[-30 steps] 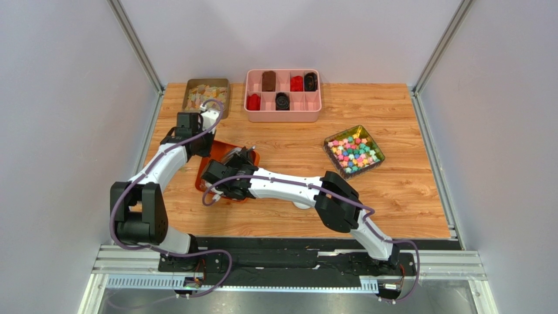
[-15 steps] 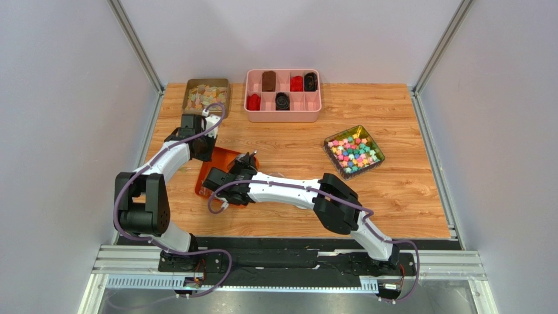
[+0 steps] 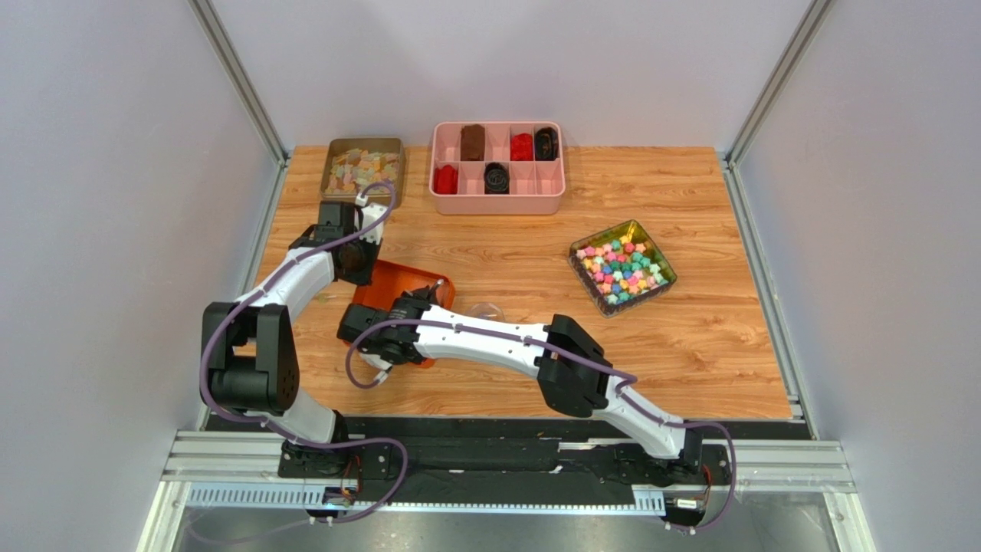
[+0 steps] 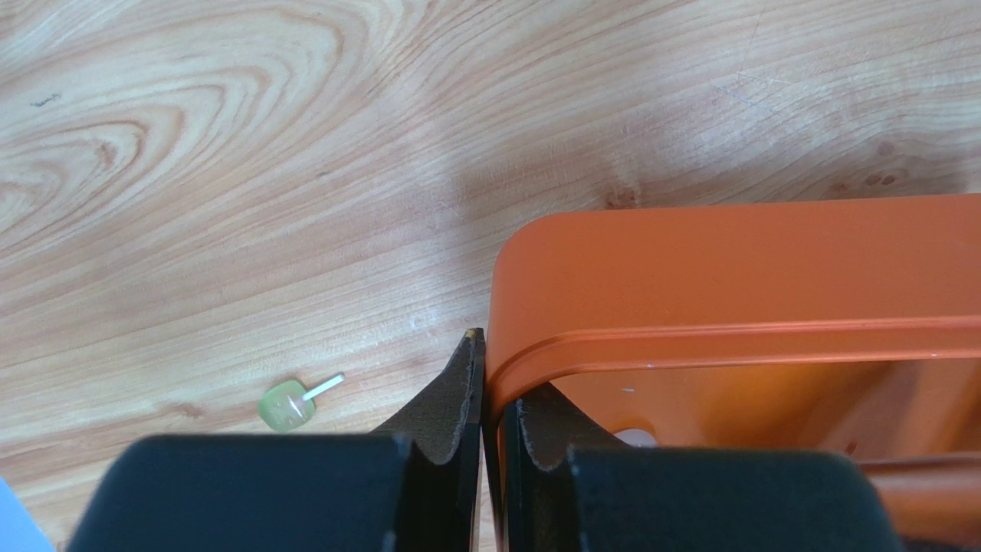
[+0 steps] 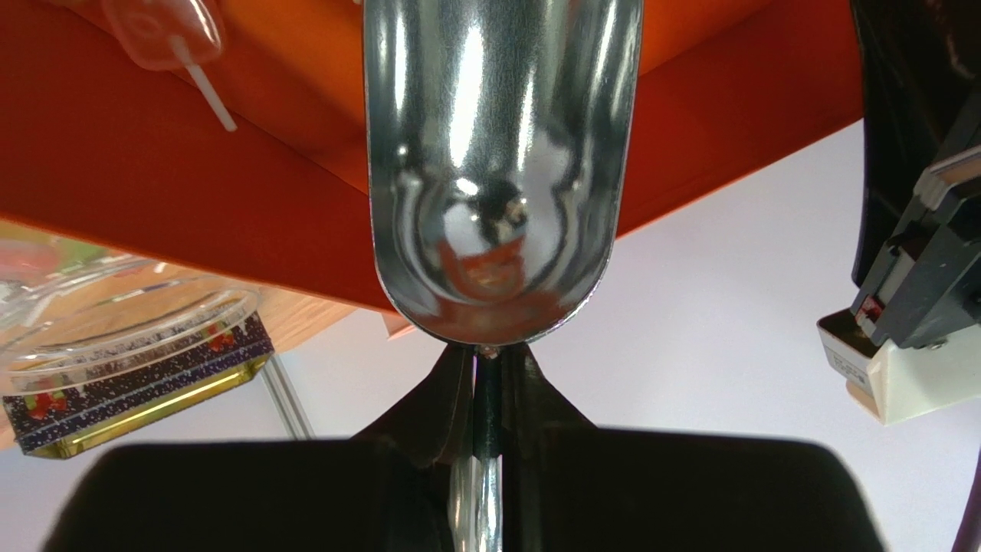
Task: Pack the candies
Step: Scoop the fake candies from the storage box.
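Chg vs 1 s prior: right arm had swung nearer the front edge, elbow lower in top view. Clear round tub, then hidden under that arm, showed on the table just beside the tray.

1. Left gripper: fingers all but closed, pinching tray's rounded corner rim, one finger outside, one inside.
2. Right gripper: fingers closed on thin handle of metal scoop. Bowl empty, held over tray's orange face.
3. Candies: one clear-wrapped pc w/ white tail lay on tray, left of scoop in right wrist view, apart from it. Green candy lay loose on table, near left gripper, apart from tray.
4. Left tin: back-left of table, pale mixed pcs; kind not resolvable.
5. Right tin: right of centre, bright multicolour pcs.
6. Pink box: back-centre, divided; red & dark pcs in several compartments.
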Tool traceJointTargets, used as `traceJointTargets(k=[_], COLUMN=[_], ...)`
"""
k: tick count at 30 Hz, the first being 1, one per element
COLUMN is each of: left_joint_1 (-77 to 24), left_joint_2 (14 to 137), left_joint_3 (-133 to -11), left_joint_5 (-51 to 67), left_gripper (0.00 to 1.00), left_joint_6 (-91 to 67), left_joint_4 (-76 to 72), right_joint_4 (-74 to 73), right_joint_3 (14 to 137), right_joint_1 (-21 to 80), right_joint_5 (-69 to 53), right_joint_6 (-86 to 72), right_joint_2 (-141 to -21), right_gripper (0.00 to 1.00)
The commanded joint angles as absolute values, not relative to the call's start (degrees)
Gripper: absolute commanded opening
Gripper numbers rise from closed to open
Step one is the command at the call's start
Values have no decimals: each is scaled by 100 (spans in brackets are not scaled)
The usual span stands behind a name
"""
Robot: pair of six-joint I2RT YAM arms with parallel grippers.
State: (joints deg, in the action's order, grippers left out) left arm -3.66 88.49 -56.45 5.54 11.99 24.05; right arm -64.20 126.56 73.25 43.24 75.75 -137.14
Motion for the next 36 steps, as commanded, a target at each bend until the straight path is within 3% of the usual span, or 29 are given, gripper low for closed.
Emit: traceJointTargets(k=[1, 18, 36], left_joint_1=[-378, -378, -378], left_joint_2=[8745, 8842, 9000], left_joint_3=[-5854, -5854, -5906], left_joint_5=[677, 501, 395], left_gripper=[0, 0, 0], left_joint_6=[1020, 949, 897], left_joint_4=[2329, 2338, 2400], right_joint_4=[-7022, -7339, -6328], right_joint_3=[13007, 14001, 14211], right_joint_1=[7453, 7506, 7576], right_joint_5=[3903, 2909, 3603], right_joint_6=[7322, 5310, 4403], right_joint_2=[-14009, -14669, -15073], right_gripper=[0, 0, 0])
